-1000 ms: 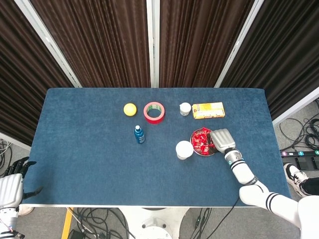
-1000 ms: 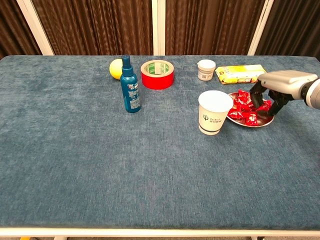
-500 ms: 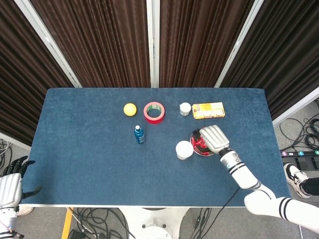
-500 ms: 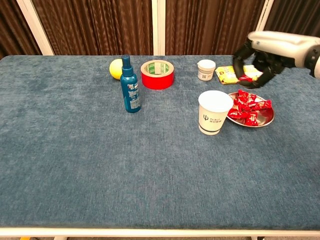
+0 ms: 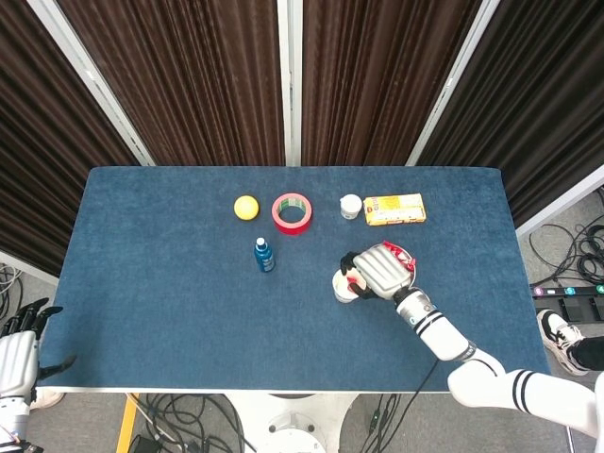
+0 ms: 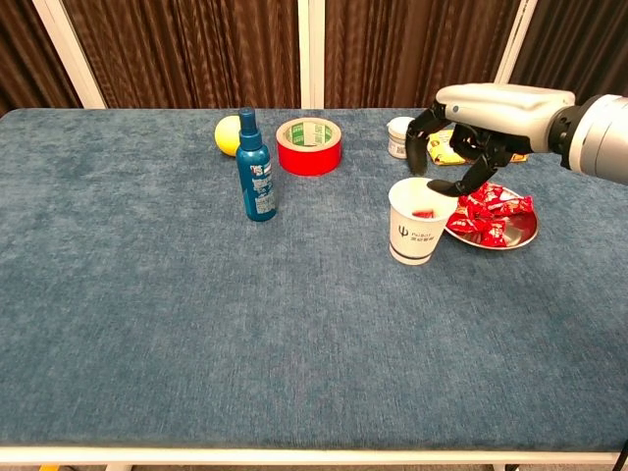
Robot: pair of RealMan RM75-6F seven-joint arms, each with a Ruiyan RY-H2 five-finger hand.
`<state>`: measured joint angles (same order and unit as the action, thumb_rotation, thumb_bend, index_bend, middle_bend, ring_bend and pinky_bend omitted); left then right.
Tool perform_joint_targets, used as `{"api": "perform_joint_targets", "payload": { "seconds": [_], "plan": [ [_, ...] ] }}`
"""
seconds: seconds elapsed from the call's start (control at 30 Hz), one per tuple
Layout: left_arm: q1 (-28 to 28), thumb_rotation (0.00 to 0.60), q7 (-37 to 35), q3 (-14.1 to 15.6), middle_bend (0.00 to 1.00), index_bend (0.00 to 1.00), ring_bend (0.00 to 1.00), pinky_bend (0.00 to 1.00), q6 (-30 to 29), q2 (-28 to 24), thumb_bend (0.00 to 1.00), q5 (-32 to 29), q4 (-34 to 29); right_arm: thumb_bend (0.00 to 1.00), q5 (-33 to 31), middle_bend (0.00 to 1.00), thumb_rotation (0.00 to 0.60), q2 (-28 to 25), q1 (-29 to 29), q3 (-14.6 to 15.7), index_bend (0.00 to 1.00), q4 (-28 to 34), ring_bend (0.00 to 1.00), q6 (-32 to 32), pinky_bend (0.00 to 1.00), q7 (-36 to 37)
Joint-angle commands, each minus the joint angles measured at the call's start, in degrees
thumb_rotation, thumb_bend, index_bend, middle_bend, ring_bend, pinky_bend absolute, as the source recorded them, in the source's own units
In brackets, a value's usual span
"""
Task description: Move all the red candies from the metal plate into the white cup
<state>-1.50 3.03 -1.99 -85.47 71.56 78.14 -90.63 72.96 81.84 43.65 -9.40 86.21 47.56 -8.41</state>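
Observation:
The white cup (image 6: 420, 235) stands left of the metal plate (image 6: 522, 236), which carries a heap of red candies (image 6: 491, 210). One red candy (image 6: 424, 212) lies inside the cup. My right hand (image 6: 461, 142) hovers just above the cup's mouth, fingers spread and pointing down, with nothing between them. In the head view this right hand (image 5: 378, 271) covers most of the plate and part of the cup (image 5: 343, 286); a few candies (image 5: 403, 256) show beyond it. My left hand (image 5: 17, 355) hangs off the table's near left corner, fingers apart and empty.
A blue spray bottle (image 6: 254, 169) stands mid-table. Behind it lie a yellow ball (image 6: 227, 134) and a red tape roll (image 6: 309, 145). A small white jar (image 6: 403, 136) and a yellow box (image 6: 491, 143) sit behind the cup and plate.
My right hand rose from the plate with a red candy, swung left over the cup and let go; the candy now lies in the cup. The left hand stayed put.

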Motion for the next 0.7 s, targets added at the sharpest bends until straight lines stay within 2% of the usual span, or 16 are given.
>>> {"api": "perform_joint_targets", "payload": {
  "seconds": [0.03,0.17,0.23,0.4,0.7],
  "plan": [
    [-0.10,0.600,-0.15,-0.02,0.22,0.30,0.14,0.19,-0.18,0.07,0.05,0.09,0.15,0.29,0.53,0.34,0.600,-0.24,-0.70,-0.37,0.36,-0.05,0.81,2.02,1.00,1.24],
    [-0.12,0.600,-0.51,-0.19,0.22,0.30,0.14,0.19,-0.24,0.00,0.05,0.10,0.38,0.14,-1.81,0.32,0.600,-1.74,-2.03,-1.35,0.34,-1.92,0.80,3.69,1.00,2.13],
    [-0.06,0.600,-0.64,-0.19,0.22,0.30,0.14,0.19,-0.12,0.04,0.05,0.20,0.45,0.10,-4.78,0.32,0.600,-1.80,-1.97,-1.27,0.33,-4.76,0.80,2.46,1.00,0.16],
    [-0.01,0.600,-0.75,-0.03,0.22,0.30,0.14,0.19,0.22,0.45,0.05,0.30,0.62,0.10,-11.18,0.34,0.600,1.62,-0.58,0.44,0.34,-11.80,0.80,-1.61,1.00,-7.06],
    [-0.26,0.600,-0.93,0.02,0.22,0.30,0.14,0.19,0.44,0.45,0.05,-0.10,0.88,0.13,-15.91,0.34,0.600,8.61,1.74,0.62,0.36,-21.77,0.80,-4.56,1.00,-10.87]
  ]
}}
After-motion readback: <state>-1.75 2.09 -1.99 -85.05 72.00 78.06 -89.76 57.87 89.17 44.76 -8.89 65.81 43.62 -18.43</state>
